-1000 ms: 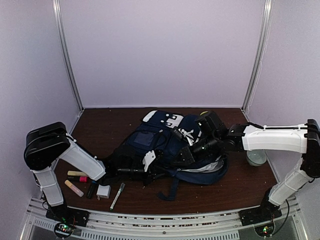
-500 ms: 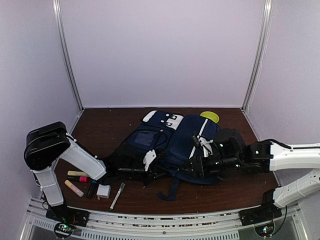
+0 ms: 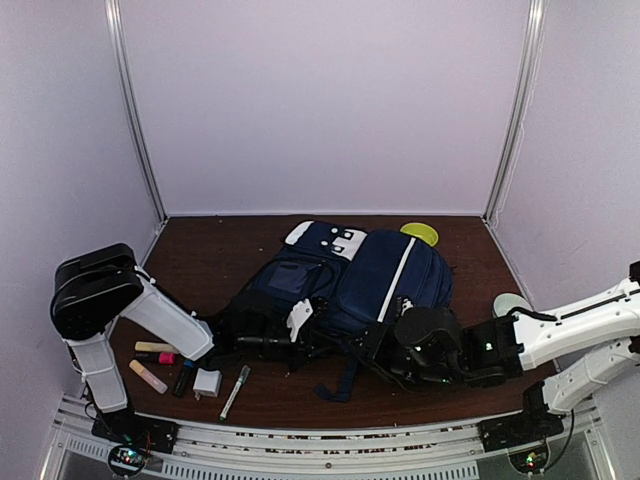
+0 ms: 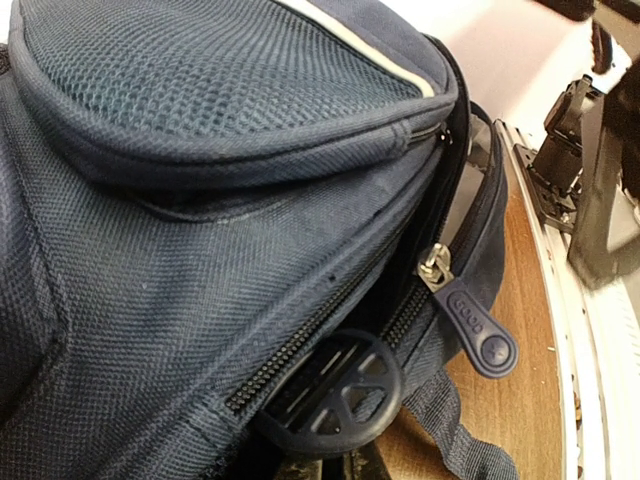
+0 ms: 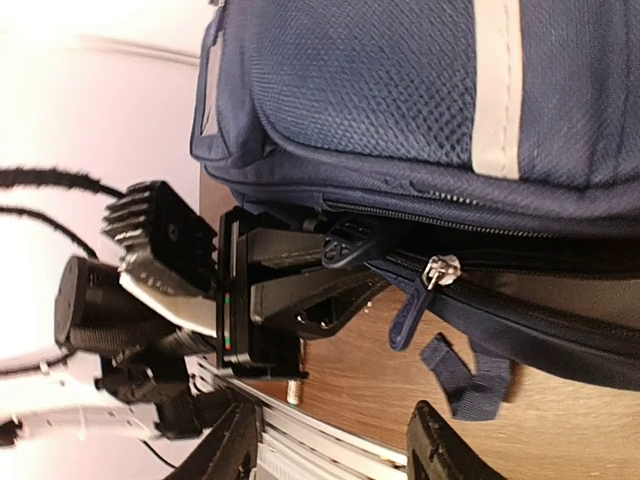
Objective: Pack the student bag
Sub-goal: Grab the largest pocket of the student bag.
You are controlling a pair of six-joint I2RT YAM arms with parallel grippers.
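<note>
Left jaws pinch the open zip edge of the student bag [image 3: 380, 270], which lies flat on the worktop [image 3: 200, 240], while my right jaws gape empty beside its near edge; advisably I hold that edge taut and draw the zip pull [image 5: 405, 320] along its track.

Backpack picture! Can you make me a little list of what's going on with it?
Backpack: navy with white stripe, lying on the table
Zip pull: hanging down, zip partly open
Left gripper: fingers at the zip opening, grip unclear
Right gripper: open, holding nothing, facing the zip
Outside the bag: markers, pen, white block
</note>
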